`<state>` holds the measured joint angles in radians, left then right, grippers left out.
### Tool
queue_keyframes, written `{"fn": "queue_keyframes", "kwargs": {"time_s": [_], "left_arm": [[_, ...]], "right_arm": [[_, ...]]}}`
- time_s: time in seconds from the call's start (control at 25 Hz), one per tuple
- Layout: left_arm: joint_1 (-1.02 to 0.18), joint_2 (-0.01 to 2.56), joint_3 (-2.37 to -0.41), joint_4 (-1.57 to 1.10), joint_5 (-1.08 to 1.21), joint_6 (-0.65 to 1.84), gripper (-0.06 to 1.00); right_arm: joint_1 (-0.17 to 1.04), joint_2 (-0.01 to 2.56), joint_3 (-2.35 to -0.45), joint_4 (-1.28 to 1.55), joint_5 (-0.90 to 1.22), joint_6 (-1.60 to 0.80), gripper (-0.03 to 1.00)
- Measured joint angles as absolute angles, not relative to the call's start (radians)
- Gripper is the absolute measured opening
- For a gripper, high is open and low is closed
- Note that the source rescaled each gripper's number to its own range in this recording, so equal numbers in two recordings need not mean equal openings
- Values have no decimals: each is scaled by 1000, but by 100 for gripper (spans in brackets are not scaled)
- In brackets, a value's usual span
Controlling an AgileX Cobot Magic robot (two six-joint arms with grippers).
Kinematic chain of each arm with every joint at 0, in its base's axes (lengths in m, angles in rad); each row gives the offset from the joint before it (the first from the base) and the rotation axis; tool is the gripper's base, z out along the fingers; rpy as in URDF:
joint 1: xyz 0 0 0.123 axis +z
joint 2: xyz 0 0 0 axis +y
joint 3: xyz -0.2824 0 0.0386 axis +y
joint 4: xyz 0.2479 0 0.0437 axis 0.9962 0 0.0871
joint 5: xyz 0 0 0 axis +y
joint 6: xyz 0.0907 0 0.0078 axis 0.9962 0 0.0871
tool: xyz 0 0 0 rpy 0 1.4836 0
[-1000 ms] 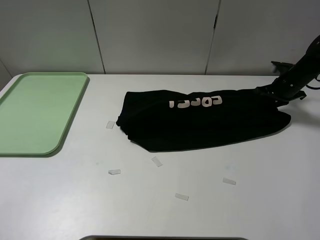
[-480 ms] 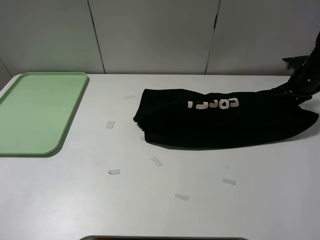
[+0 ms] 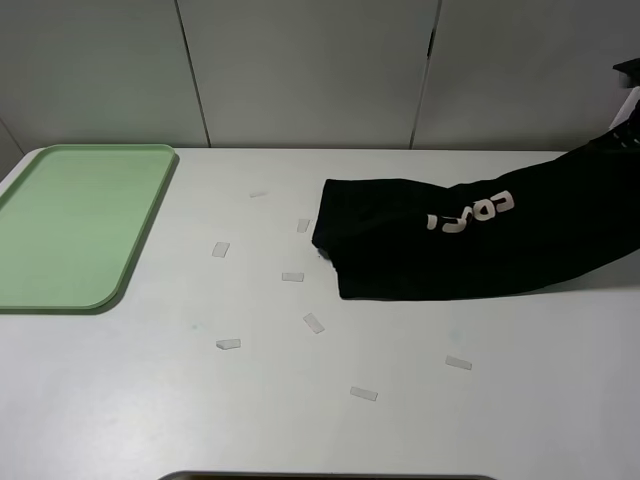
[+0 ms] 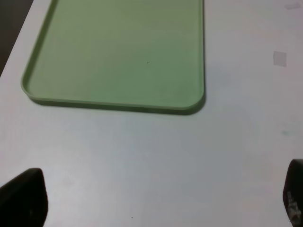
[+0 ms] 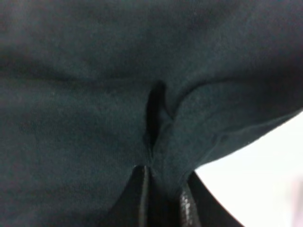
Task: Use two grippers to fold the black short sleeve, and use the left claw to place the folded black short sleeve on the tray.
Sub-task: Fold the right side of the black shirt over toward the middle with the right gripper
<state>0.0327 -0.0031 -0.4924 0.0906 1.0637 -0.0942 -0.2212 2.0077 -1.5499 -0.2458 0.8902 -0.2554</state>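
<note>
Your right gripper point(image 5: 161, 191) has its two black fingers point(image 5: 185, 208) pressed close together on a bunched fold of the black short sleeve point(image 5: 94, 94), a soft cloth T-shirt. The dark fabric fills nearly all of the right wrist view, with only a sliver of white surface showing past it. Outward from that pinch, the high view shows the black short sleeve point(image 3: 470, 250) as a long band. It is lifted at the far right edge of the scene and slopes down leftward to a bunched end lying on the white table point(image 3: 300, 430), a little right of the middle. Pale pinkish-white block letters point(image 3: 470, 214) run tilted along its upper side, too distorted to read. Your left gripper point(image 4: 158, 203) stands wide open with nothing in it, and its dark fingertips point(image 4: 23, 201) are well apart over bare table just beside a short end of the flat pale-green plastic tray point(image 4: 118, 47). They are well above the surface. In the high view the tray point(image 3: 70, 220) lies at the far left, well apart from the shirt. Small pale rectangular tape scraps point(image 3: 314, 322) are scattered on the table between the two.
</note>
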Motion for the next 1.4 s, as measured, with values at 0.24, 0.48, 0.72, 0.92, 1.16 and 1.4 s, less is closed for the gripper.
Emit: {"fn": "queue_keyframes", "kwargs": {"time_s": [0.24,0.48,0.72,0.92,1.16,1.4], "left_arm": [[33,-3,-492,91,1064,-94,100],[33,-3,-492,91,1064,-94,100],[33,-3,-492,91,1064,-94,100],[33,-3,-492,91,1064,-94,100],[33,-3,-492,91,1064,-94,100],[33,-3,-492,91,1064,-94,100]], "right_arm": [[-221,1971,-1550,-300,908,-240,10],[-176,1971,-1547,-320,922,-221,10],[-81,2011,-1547,-406,956,-117,10],[-6,2065,-1547,-481,982,0,10],[83,2104,-1547,-497,1025,52,10],[153,2134,-1547,-496,1081,103,10]]}}
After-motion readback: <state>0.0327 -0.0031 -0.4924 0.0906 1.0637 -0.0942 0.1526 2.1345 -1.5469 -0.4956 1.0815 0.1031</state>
